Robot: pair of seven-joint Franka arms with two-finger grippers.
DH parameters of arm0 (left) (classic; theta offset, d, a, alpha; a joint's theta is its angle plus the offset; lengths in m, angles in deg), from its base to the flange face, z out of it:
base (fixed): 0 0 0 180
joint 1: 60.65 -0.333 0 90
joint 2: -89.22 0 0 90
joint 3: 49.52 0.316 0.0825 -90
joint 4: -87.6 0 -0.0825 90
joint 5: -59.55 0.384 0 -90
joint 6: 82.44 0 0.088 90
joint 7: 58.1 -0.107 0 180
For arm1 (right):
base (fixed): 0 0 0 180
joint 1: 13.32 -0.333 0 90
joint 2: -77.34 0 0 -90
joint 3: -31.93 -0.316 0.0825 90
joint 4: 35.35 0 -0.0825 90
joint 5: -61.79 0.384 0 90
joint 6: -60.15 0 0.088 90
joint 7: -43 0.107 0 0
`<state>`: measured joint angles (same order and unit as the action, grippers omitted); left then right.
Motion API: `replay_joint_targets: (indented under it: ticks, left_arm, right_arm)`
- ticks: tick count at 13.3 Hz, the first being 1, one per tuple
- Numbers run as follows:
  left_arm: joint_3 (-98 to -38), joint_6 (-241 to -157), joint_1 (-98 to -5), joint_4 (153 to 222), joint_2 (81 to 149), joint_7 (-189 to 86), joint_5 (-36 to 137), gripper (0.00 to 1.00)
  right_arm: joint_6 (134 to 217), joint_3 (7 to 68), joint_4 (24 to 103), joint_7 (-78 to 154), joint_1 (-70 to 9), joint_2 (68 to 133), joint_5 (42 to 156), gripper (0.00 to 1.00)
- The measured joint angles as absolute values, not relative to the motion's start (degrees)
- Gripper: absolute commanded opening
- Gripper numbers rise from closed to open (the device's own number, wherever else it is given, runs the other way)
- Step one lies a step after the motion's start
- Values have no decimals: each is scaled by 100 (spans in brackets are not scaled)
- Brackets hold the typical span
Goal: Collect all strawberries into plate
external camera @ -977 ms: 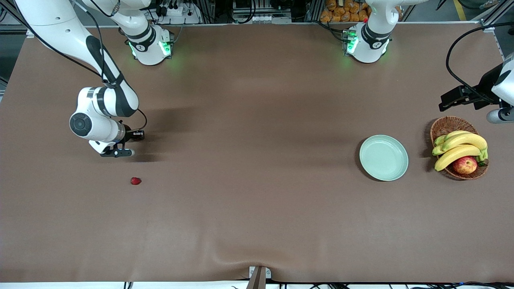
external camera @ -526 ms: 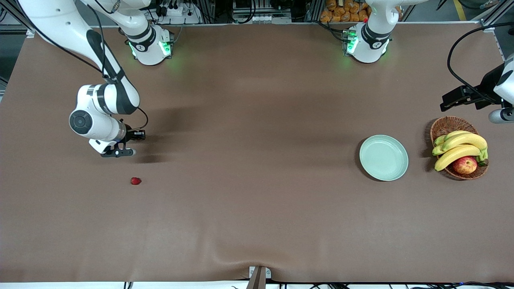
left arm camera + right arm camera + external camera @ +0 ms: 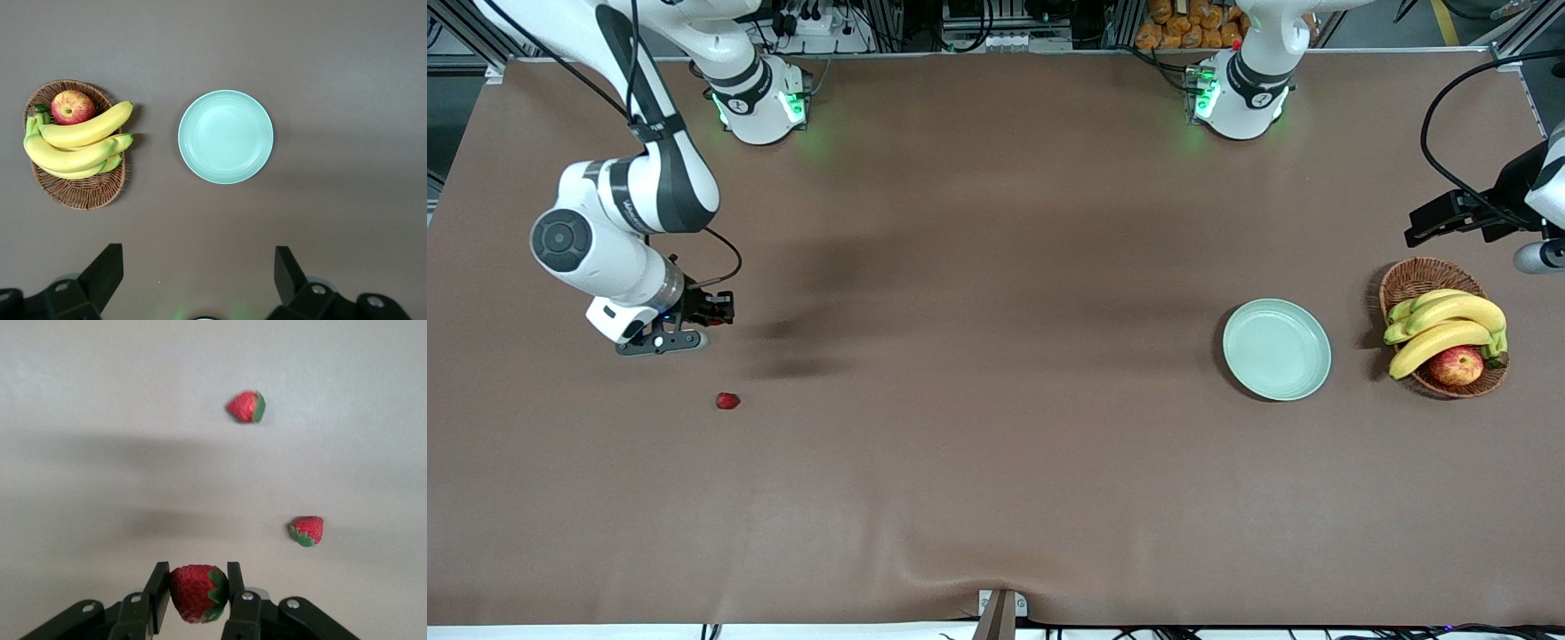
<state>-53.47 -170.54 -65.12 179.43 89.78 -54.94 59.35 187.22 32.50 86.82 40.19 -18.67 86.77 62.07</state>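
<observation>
Right gripper (image 3: 704, 313): jaws nearly closed, pinching one strawberry (image 3: 197, 593) across its body, green cap to one side. Grip looks centred in the right wrist view.

Change over the last second: the right arm has lifted and drawn a little toward its own end of the table. Its shadow now lies apart from the gripper, so the berry is off the cloth. The jaws have not altered during the lift. Judgement: the pick has succeeded and the carry is starting.

Remaining berries: two lie loose on the table under the right wrist camera, berry two (image 3: 246, 406) and berry three (image 3: 307, 531), well apart from each other. The front view shows only one loose berry (image 3: 727, 401), nearer the camera than the gripper and unmoved. I cannot tell where the other sits there; the arm probably hides it.

Plate (image 3: 1276, 349): empty, near the left arm's end, beside the basket (image 3: 1423, 276) of bananas and an apple. It is well apart from the held berry, so a long traverse is needed.

Left gripper (image 3: 197, 273): jaws wide apart, holding nothing, over the table near plate and basket. That arm waits.

Progress: none delivered, one in hand, two to go.
</observation>
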Motion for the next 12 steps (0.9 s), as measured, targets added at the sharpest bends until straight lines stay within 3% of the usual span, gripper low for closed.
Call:
replay_joint_targets:
  ticks: [4,9,12]
  left_arm:
    - [-5355,-17057,-6507,17945,8986,-5494,5935,100]
    - [-5369,-17065,-6494,17945,9048,-5494,5935,100]
    - [-5376,-17107,-6488,17945,9063,-5494,5935,100]
  right_arm:
    - [17931,3240,7671,3998,-2134,8670,6207,20]
    - [17904,3202,6974,4011,-3194,8824,6216,19]
    - [18106,3185,6422,4036,-3986,9258,6357,17]
